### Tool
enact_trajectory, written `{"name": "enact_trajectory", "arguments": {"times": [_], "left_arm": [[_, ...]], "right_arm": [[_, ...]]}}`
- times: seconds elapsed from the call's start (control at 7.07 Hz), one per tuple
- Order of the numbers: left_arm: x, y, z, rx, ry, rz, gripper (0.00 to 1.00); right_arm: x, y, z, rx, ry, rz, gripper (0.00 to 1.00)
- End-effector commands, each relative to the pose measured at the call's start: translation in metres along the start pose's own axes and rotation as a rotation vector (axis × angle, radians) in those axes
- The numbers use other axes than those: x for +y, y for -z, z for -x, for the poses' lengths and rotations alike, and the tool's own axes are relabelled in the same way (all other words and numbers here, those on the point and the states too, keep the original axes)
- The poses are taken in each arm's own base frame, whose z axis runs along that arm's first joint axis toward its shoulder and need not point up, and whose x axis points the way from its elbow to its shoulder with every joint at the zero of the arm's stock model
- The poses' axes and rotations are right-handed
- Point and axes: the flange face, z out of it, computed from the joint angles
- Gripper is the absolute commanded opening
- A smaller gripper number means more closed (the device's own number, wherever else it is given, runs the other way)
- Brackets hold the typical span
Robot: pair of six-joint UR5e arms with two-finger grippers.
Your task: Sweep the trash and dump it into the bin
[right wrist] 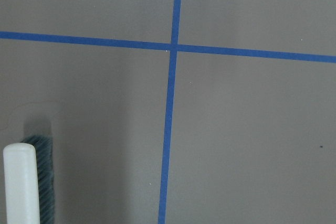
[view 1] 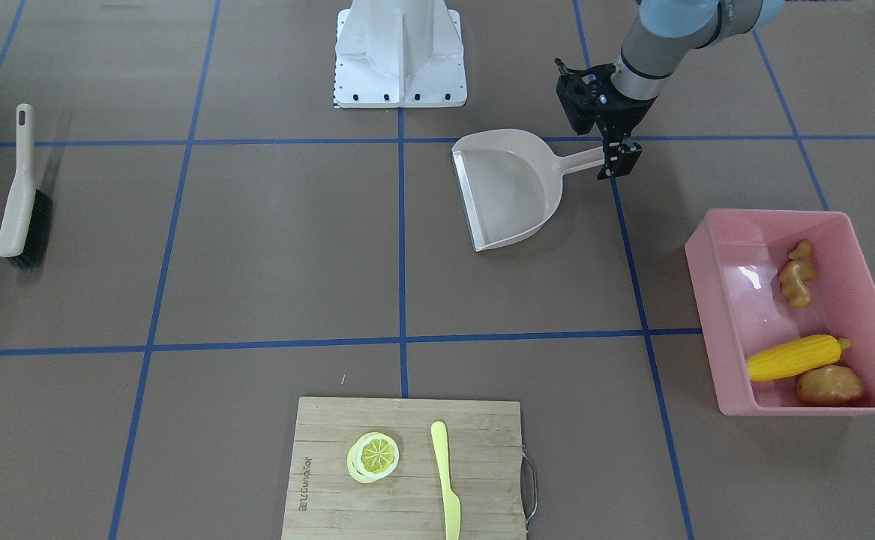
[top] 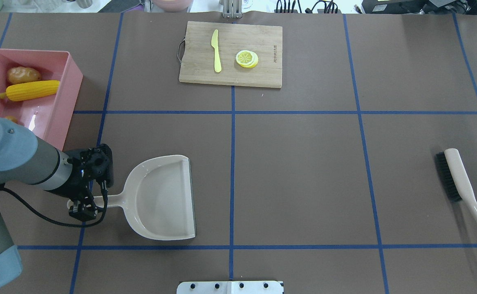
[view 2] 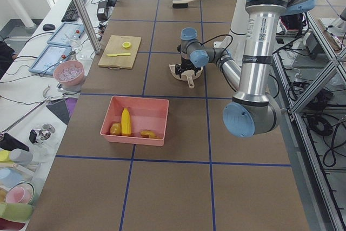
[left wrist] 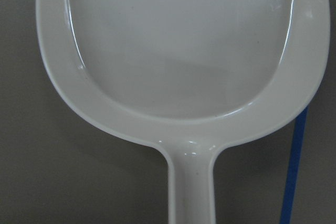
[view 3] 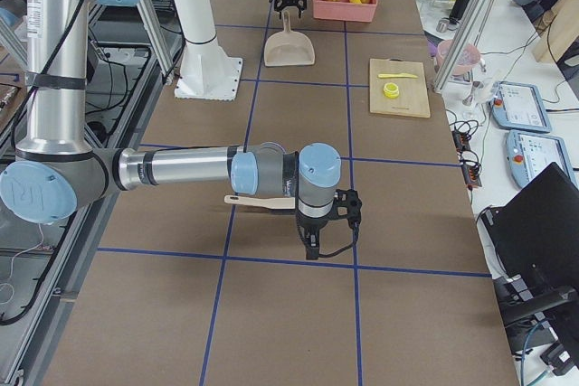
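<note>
The pink bin (view 1: 707,300) stands on the table and also shows in the overhead view (top: 64,106). In it lie the yellow corn cob (view 1: 793,358), the brown potato (view 1: 829,385) and the tan ginger root (view 1: 797,274). The beige dustpan (view 1: 512,187) lies flat and empty on the table. My left gripper (view 1: 615,159) is above the end of its handle. Its fingers are well above the handle and look spread open. My right gripper (view 3: 312,246) shows only in the exterior right view, just past the brush, and I cannot tell its state.
A beige brush (view 1: 21,195) with black bristles lies on the table; its tip shows in the right wrist view (right wrist: 21,187). A wooden cutting board (view 1: 332,465) holds a lemon slice (view 1: 373,455) and a yellow knife (view 1: 446,480). The robot's white base (view 1: 400,52) stands behind the dustpan.
</note>
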Motion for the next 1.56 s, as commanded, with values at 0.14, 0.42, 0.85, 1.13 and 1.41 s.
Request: {"name": "enact_trajectory", "arguments": {"times": [0.14,0.42,0.85,1.13,1.41], "left_arm": [[0.051,0.084,0.111,-0.07,0.424,-0.084,0.98],[0.1,0.125,0.155,-0.066,0.631,-0.04,0.98],[0.249,0.166,0.241,-0.135,1.085,0.094,0.98],[0.374,0.149,0.232,0.014,1.339,0.071,0.98],[0.411,0.148,0.236,0.019,1.427,0.072,0.98]], "right_arm": [[-0.001,0.001,0.001,0.001,0.004,-0.004,1.0],[-0.001,0.002,0.001,0.001,0.005,-0.005,1.0],[0.0,0.001,0.001,0.001,0.003,-0.003,1.0],[-0.001,0.001,0.001,0.001,0.004,-0.004,1.0],[0.0,0.0,0.0,0.001,0.002,-0.002,1.0]]}}
